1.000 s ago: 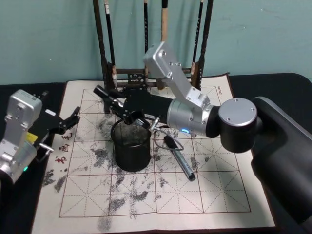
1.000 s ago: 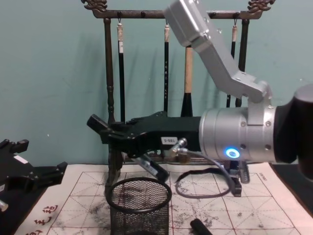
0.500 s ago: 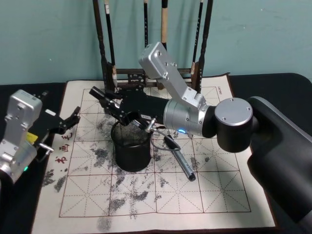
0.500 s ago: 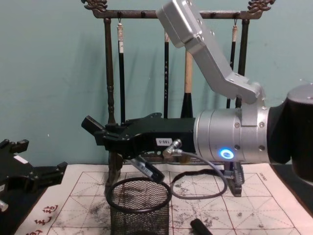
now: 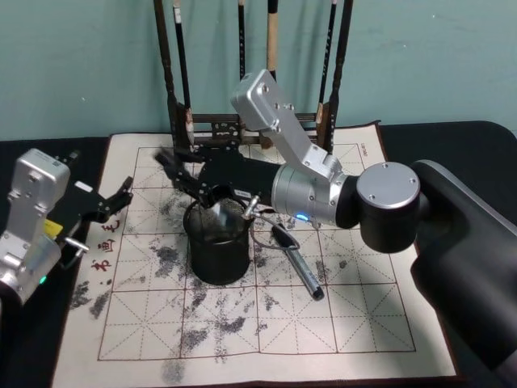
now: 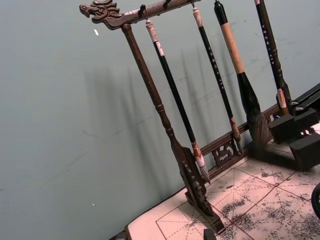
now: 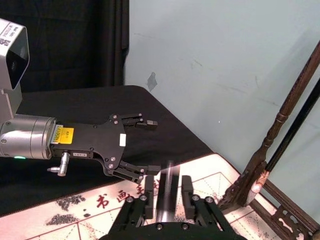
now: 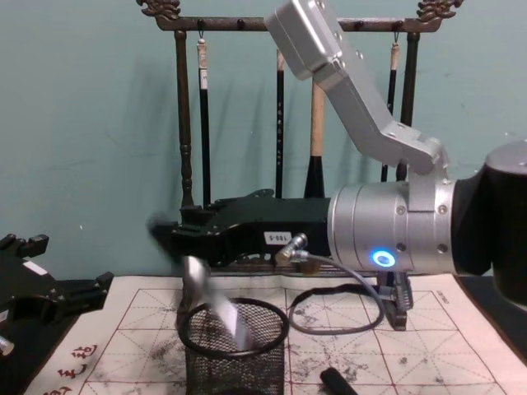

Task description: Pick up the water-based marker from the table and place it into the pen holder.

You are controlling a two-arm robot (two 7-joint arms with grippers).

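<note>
The right arm stretches level across the white mat from 3 o'clock, its silver link angled up toward the brush rack. The right jaws stand apart just above the pen holder. The marker, a tilted blur below them, has its lower end inside the holder's rim. A second pen lies near the holder at 4 o'clock. The rack crowds 12 o'clock, and bare mat opens toward 6. The left jaws, apart, sit parked at 9 o'clock, by the mat's edge on the dark counter
</note>
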